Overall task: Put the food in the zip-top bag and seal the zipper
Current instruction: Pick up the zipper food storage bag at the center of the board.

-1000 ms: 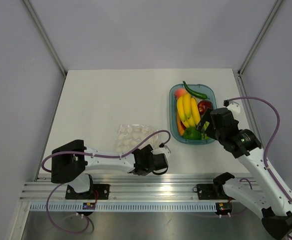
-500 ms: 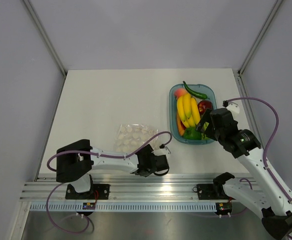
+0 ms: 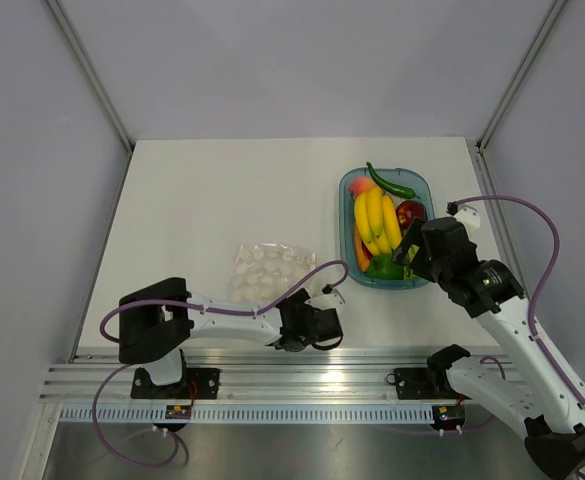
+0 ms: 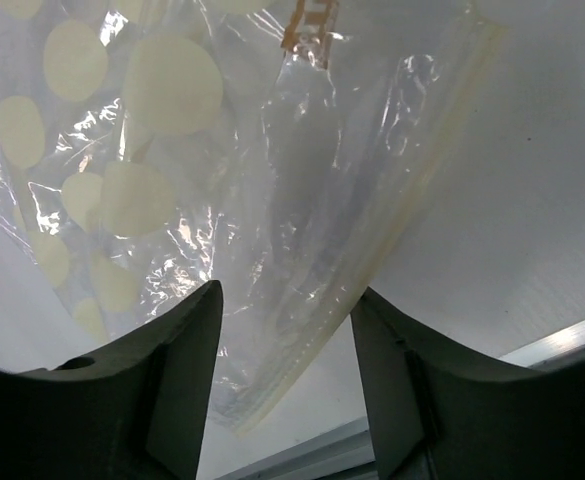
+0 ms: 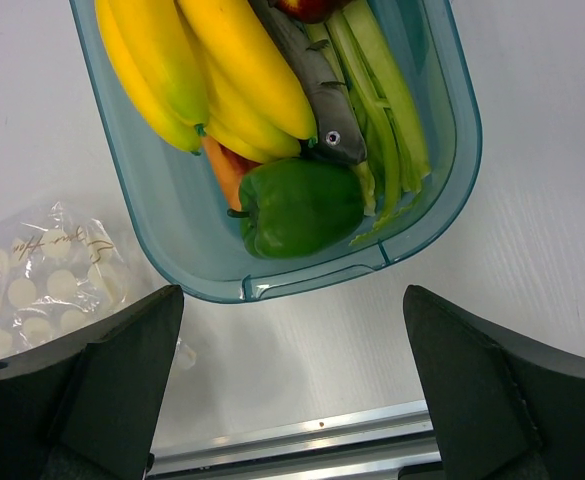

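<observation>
Over on the left, the left gripper (image 4: 285,292) sits low at the near corner of the zip-top bag (image 3: 267,270). Its jaws are partway apart, with the zipper (image 4: 404,210) running between them, not pinched. The bag lies flat on the table (image 3: 192,200). Rightwards, the food (image 3: 375,220) is all in the teal tray (image 3: 419,185). The right gripper (image 5: 292,295) hangs over the tray's near end, wide open, holding nothing.

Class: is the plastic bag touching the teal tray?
Apart. The top view shows a strip of bare table between the bag and the tray.
</observation>
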Available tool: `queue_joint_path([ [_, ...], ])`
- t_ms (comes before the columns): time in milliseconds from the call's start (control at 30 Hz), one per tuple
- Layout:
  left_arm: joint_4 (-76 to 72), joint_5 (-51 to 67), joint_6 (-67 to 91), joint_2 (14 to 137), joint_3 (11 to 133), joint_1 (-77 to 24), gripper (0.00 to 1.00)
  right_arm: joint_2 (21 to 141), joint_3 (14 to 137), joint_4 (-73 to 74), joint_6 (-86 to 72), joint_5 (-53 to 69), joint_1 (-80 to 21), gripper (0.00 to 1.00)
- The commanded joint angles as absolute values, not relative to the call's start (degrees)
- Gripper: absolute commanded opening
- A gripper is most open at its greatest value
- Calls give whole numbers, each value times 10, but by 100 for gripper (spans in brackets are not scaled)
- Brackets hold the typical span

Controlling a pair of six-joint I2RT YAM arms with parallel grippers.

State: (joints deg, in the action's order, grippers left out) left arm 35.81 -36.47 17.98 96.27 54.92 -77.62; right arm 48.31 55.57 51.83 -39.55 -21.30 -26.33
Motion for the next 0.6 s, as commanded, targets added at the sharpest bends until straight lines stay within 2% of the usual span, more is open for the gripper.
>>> queue_joint_path([
  [0, 334, -396, 184, 957, 570, -775, 53, 473, 552, 515, -408, -208, -266, 99],
  [67, 333, -402, 181, 961, 574, -775, 41, 470, 548, 514, -410, -207, -267, 99],
  [100, 334, -403, 178, 964, 575, -775, 41, 468, 547, 515, -410, -207, -267, 100],
  [233, 360, -434, 181, 982, 599, -775, 18, 465, 540, 510, -400, -194, -267, 99],
  [267, 362, -438, 182, 982, 606, -774, 6, 467, 536, 506, -396, -188, -267, 100],
  [300, 366, -440, 182, 980, 608, -772, 0, 468, 534, 501, -392, -180, -267, 99],
  [400, 366, -432, 186, 960, 614, -759, 0, 473, 531, 492, -376, -149, -267, 99],
  [567, 345, -314, 192, 862, 612, -696, 0, 482, 516, 455, -368, -75, -267, 99],
])
